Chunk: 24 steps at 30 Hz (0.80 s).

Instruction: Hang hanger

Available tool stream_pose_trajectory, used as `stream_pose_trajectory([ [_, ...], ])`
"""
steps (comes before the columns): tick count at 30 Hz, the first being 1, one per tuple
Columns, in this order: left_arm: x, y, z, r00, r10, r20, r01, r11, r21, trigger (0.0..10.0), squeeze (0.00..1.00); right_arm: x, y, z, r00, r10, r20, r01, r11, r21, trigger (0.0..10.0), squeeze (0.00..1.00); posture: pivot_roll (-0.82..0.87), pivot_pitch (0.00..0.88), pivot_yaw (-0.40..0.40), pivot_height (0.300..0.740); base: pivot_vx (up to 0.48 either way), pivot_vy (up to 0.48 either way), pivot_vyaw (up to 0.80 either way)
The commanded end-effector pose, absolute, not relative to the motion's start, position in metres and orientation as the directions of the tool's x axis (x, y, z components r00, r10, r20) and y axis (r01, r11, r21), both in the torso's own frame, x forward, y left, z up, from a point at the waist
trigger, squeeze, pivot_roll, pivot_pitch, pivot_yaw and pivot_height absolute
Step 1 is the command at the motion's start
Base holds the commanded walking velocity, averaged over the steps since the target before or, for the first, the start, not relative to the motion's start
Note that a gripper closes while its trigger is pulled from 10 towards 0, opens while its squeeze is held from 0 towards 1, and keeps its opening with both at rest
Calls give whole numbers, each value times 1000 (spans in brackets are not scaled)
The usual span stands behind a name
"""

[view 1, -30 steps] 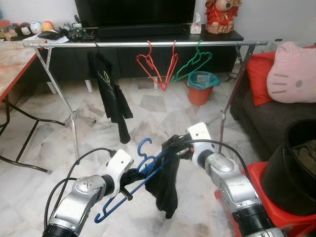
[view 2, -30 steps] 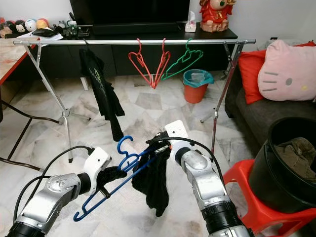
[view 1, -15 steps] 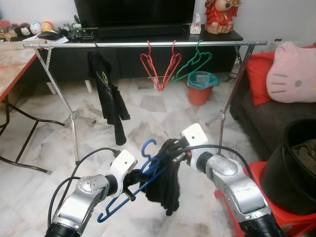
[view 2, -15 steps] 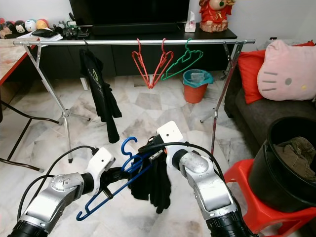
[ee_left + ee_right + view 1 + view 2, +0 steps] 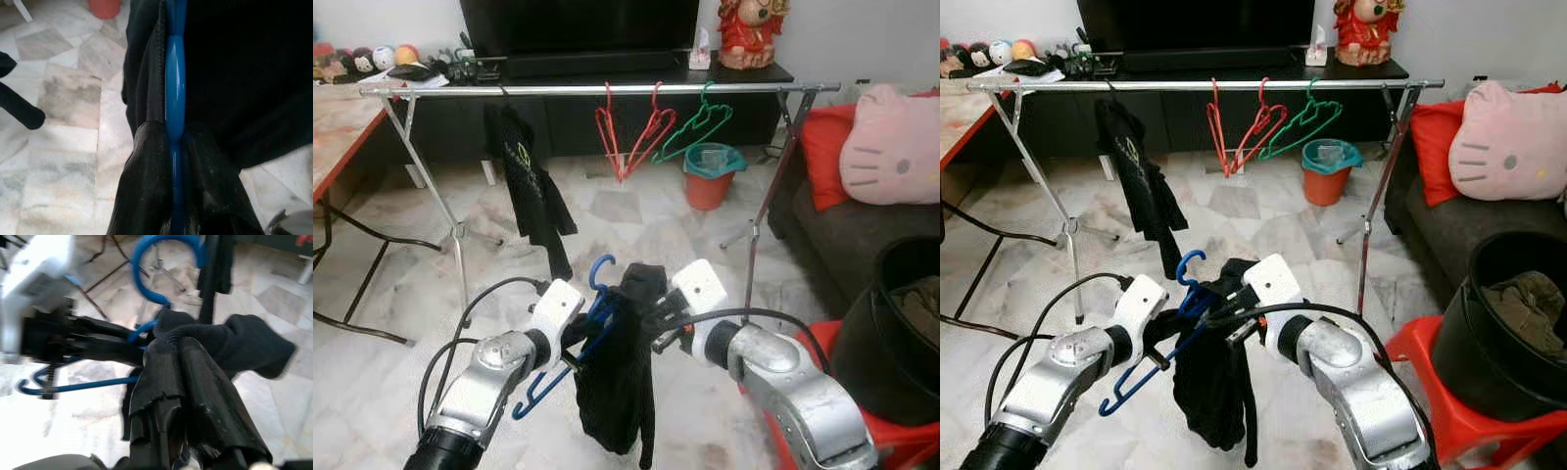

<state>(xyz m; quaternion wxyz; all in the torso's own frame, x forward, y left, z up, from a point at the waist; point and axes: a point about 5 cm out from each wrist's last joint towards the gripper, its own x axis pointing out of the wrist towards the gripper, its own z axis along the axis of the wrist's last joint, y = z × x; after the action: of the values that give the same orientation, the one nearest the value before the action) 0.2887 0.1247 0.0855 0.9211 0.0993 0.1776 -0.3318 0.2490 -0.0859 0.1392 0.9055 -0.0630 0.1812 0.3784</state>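
The right arm has risen. Left tool (image 5: 576, 338) pinches the blue hanger's wire; right tool (image 5: 656, 318) pinches the black garment (image 5: 617, 387) draped over it. Hanger: light, stiff, slippery. Garment: limp. Grip near the hook, below the rail (image 5: 597, 89).

We see a blue hanger (image 5: 597, 304) under a black garment (image 5: 617, 392), red hangers (image 5: 628, 132) and a green hanger (image 5: 697, 125) on the silver rail (image 5: 597, 89), an orange bin (image 5: 710, 174).
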Motion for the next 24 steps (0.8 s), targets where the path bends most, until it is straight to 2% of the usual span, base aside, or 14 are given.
stream_pose_trajectory([
  [1,298,127,94,760,-545,-355,611,785,103,10000,0,238,-74,151,579,745,-331,-784,620,22,10000,0,-73,0,7,740,0,0,0],
  [2,301,128,97,777,-534,-334,594,797,107,10000,0,228,-69,152,514,790,-335,-834,551,20,10000,0,-74,0,3,740,0,0,0],
  [6,302,127,98,778,-537,-325,593,799,101,10000,0,225,-71,151,498,794,-349,-844,537,17,10000,0,-78,0,1,740,0,0,0],
  [16,299,125,98,778,-555,-294,595,801,65,10000,0,231,-91,147,541,743,-395,-818,573,-42,10000,0,-82,0,-2,740,0,0,0],
  [21,298,126,97,770,-566,-295,605,794,54,10000,0,242,-109,144,594,682,-426,-781,616,-103,10000,0,-85,0,-3,740,0,0,0],
  [24,298,125,98,770,-569,-290,605,795,46,10000,0,243,-115,143,587,677,-445,-790,600,-128,10000,0,-84,0,-6,740,0,0,0],
])
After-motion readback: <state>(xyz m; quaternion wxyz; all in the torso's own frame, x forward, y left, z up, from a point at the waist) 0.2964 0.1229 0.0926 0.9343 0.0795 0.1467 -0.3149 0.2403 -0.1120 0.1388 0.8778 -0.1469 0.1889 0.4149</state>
